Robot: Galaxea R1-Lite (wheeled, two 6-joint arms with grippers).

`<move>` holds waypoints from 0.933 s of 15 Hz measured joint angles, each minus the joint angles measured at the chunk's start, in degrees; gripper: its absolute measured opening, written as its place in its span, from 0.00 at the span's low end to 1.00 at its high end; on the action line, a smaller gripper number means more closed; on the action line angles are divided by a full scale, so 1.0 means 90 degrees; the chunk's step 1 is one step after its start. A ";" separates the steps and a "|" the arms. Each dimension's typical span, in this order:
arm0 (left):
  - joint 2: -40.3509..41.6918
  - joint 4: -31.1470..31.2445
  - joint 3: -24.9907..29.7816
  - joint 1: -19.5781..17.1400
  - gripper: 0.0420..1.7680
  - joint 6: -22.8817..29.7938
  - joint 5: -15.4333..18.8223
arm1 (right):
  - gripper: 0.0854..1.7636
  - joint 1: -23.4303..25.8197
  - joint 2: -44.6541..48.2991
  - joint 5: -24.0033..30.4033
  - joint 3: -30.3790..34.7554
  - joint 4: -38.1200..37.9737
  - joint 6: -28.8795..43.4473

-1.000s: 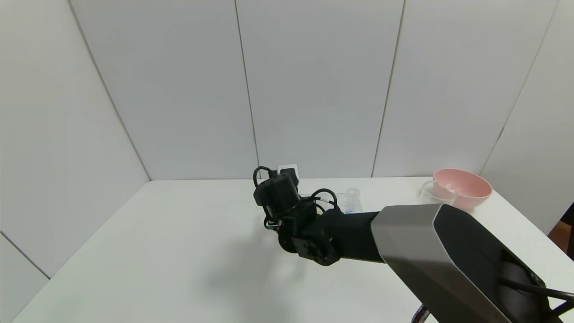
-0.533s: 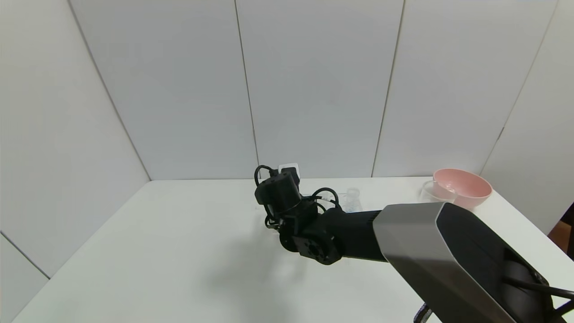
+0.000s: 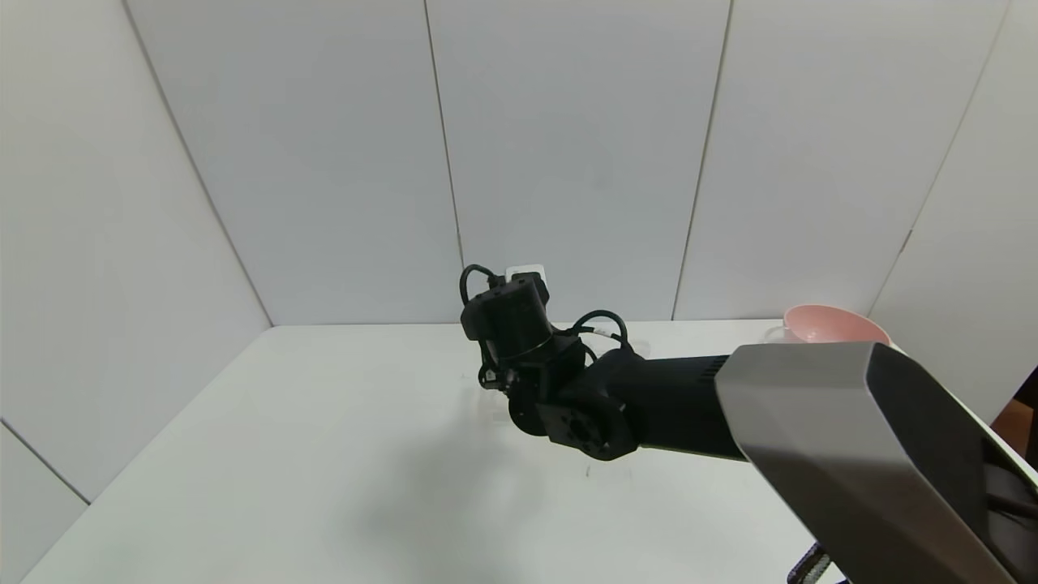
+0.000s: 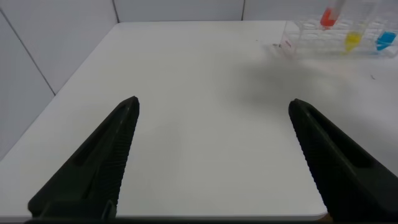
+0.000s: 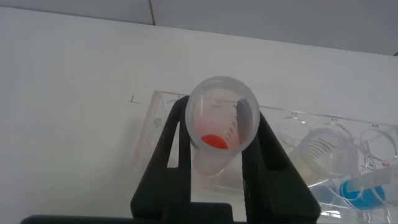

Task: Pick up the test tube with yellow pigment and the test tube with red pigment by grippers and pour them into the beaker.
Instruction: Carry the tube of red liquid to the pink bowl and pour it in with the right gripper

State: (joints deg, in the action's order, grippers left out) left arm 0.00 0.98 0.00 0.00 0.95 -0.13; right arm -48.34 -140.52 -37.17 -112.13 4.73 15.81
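Observation:
In the right wrist view my right gripper (image 5: 221, 121) is shut on the test tube with red pigment (image 5: 222, 106), which stands upright above the clear rack (image 5: 155, 124), red liquid in its tip. The left wrist view shows that red tube (image 4: 328, 17) raised above the rack (image 4: 308, 38), with the test tube with yellow pigment (image 4: 353, 41) still seated beside it. My left gripper (image 4: 212, 106) hangs open over bare table, far from the rack. In the head view the right arm (image 3: 649, 401) hides the rack and nearly all of the beaker (image 3: 773, 332).
A blue-liquid tube (image 4: 385, 41) stands in the rack next to the yellow one. A pink bowl (image 3: 823, 323) sits at the table's far right corner, half behind the right arm. White walls close the table's back and sides.
The right arm has risen with the red tube in its grip. Its forearm now covers the blue tube and most of the beaker in the head view.

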 joint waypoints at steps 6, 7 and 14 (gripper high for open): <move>0.0000 0.0000 0.0000 0.0000 0.97 0.0000 0.0000 | 0.26 -0.0070 0.0796 0.0104 0.0656 -0.0056 -0.0295; 0.0000 0.0000 0.0000 0.0000 0.97 0.0000 -0.0003 | 0.26 -0.0089 0.0962 0.0234 0.0952 -0.0039 -0.0328; 0.0000 0.0000 0.0000 0.0000 0.97 0.0000 -0.0003 | 0.26 0.0177 0.2754 0.2185 0.3599 0.0186 -0.0790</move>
State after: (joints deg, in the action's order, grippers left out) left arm 0.00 0.98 0.00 0.00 0.95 -0.16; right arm -46.74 -115.74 -17.51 -79.74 6.40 8.70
